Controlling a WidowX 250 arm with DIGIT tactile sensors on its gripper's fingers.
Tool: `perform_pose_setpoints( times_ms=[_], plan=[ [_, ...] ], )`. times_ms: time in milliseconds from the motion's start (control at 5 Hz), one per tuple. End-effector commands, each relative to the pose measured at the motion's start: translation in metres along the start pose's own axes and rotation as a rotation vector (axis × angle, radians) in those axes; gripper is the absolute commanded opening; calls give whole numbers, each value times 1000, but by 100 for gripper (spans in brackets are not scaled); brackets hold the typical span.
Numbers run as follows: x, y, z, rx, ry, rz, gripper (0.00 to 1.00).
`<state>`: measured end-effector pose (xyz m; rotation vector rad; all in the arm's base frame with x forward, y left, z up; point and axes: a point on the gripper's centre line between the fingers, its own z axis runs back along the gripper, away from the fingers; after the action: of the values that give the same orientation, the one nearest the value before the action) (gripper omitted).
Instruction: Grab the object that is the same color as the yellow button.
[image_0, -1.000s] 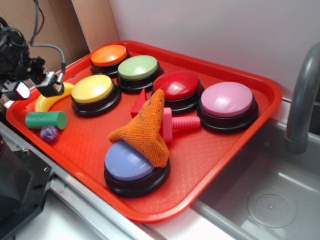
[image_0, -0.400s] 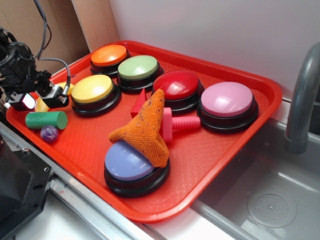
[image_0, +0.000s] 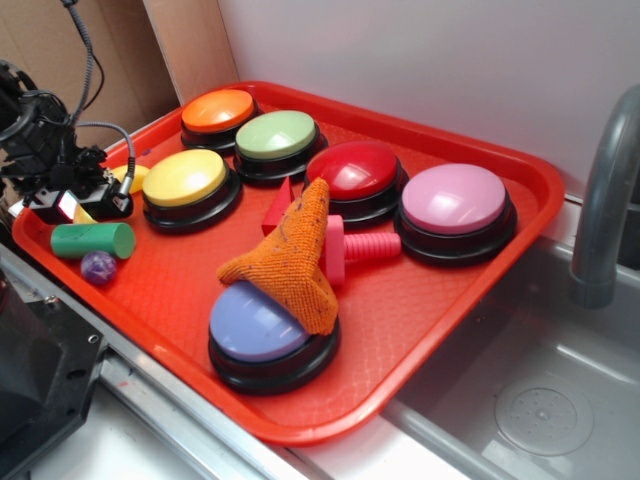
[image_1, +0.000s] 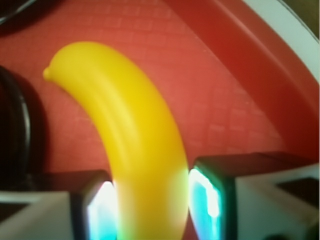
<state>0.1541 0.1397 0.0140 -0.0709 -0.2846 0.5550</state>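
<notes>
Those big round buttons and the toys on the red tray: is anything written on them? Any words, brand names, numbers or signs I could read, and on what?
None: no text can be read in either view.
The yellow button and the other coloured buttons have plain tops.
The banana, the green cylinder and the tray have no readable text.
The gripper shows only glowing pads either side of the banana, with no lettering.

arm: I see my black robot arm low at the tray's left edge | black gripper (image_1: 150, 210): both fingers (image_1: 97, 212) pressed against the yellow plastic banana (image_1: 135, 145)
</notes>
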Motion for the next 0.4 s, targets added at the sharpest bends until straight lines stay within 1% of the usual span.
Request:
perform_pose_setpoints(
  times_ms=[0,200],
  plan=[
    [9,4,27,-9,-17,30,7],
    [16,-4,62,181,30,66,0]
  ],
)
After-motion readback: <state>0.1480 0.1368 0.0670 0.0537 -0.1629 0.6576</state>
